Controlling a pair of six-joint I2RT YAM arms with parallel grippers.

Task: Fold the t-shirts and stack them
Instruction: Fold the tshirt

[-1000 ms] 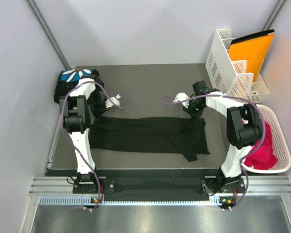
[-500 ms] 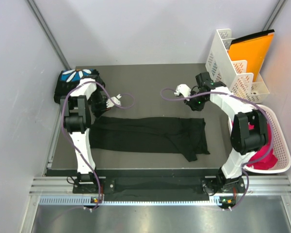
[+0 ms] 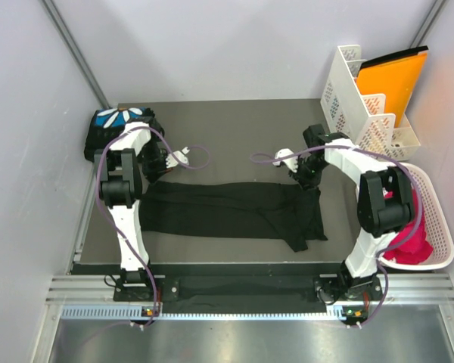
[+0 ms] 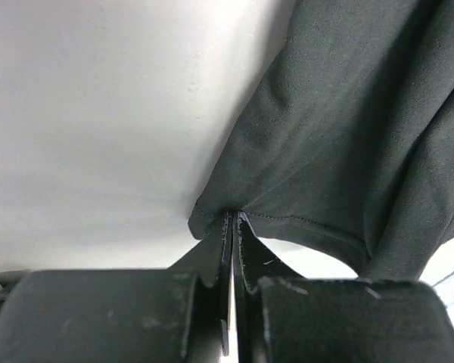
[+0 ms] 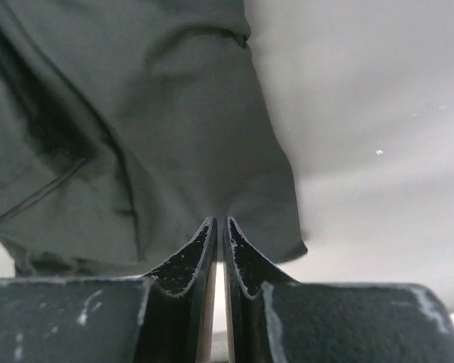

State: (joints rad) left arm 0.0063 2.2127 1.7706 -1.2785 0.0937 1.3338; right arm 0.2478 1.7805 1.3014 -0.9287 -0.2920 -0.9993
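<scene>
Broadly, a dark grey surface (image 3: 234, 125) carries the work, and the biggest thing on it is a long black t-shirt (image 3: 227, 208), spread flat in a band from left to right across the near half.

Two containers stand at the right. A white perforated plastic basket (image 3: 437, 219) sits off the right edge of the surface and holds a bright pink cloth (image 3: 408, 246) bunched inside. Farther back, a white slotted plastic rack (image 3: 348, 91) stands upright with an orange flat folder (image 3: 393, 79) leaning in its rear slot.

Two t-shirts are in view: the spread one and a folded black t-shirt (image 3: 117, 121) with a blue print of white petals, lying in the far left corner, well apart from the other.

Two grippers are at work, one at each far corner of the long black t-shirt. The left gripper (image 4: 233, 215) has its jaws pressed together, with the hemmed cloth edge pinched between them. The right gripper (image 5: 220, 221) is likewise closed to a thin slit, the cloth lying flat below its tips. From above, the left gripper (image 3: 156, 172) is at the far left corner and the right gripper (image 3: 310, 180) at the far right corner.
</scene>
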